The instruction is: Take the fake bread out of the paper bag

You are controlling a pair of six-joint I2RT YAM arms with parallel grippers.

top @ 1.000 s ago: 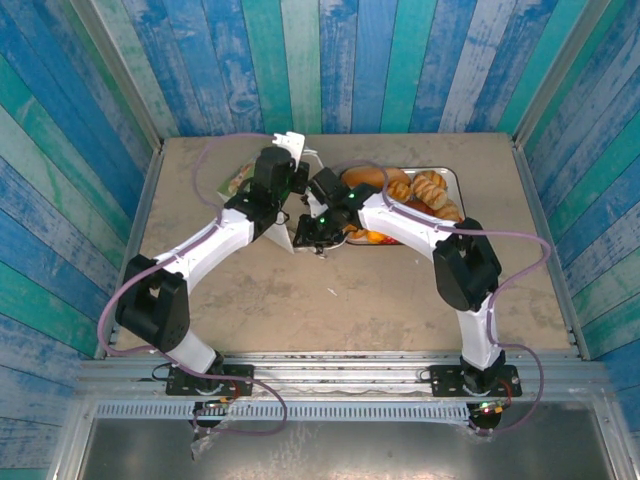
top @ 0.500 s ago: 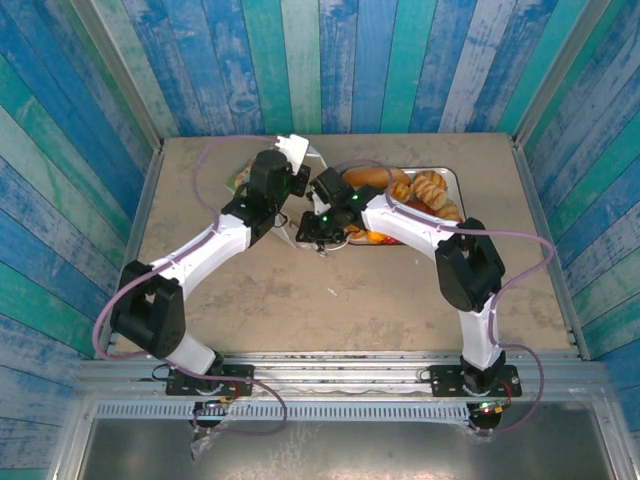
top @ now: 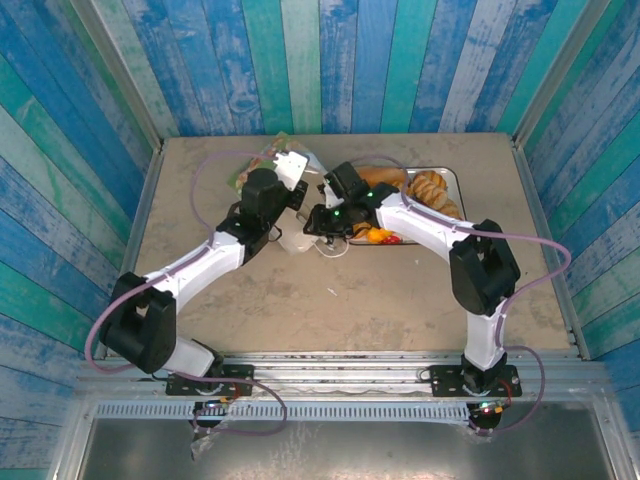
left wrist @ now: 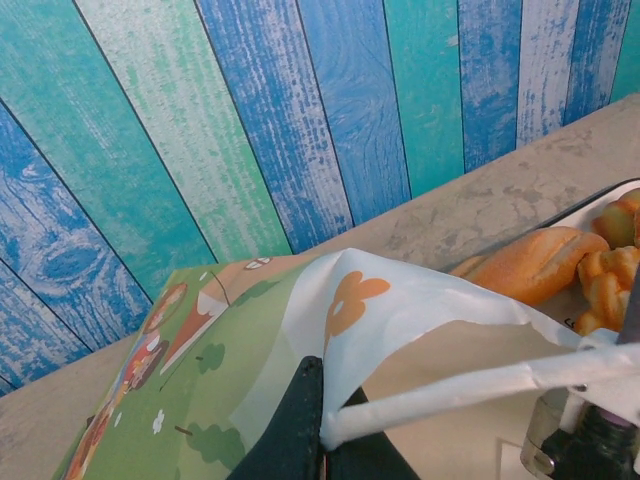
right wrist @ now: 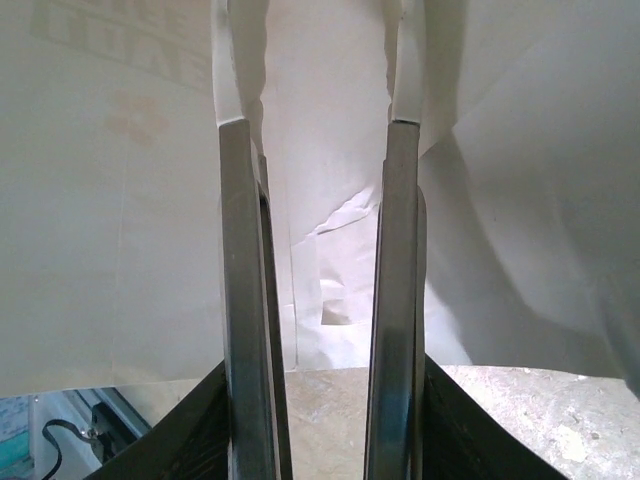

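Observation:
The white paper bag [left wrist: 430,310], with an orange flower mark and a green printed side, hangs tilted from my left gripper [left wrist: 322,425], which is shut on its handle and rim. From above, the paper bag [top: 292,163] sits between both wrists. My right gripper [right wrist: 320,420] holds metal tongs [right wrist: 243,300], whose two arms stand apart inside the bag with nothing between them; I see bare white paper there. Fake bread [top: 432,188] lies on the tray, and a long roll [left wrist: 530,265] shows beside the bag. My right gripper [top: 322,222] is at the bag's mouth.
The metal tray [top: 456,176] stands at the back right, close behind the right arm. Blue and green plank walls [top: 330,60] enclose the tan table [top: 330,300] on three sides. Purple cables loop off both arms.
The left gripper has tipped the bag a little, so more of its green printed side now shows. The right wrist has shifted a little back and right, and the tong arms have spread slightly.

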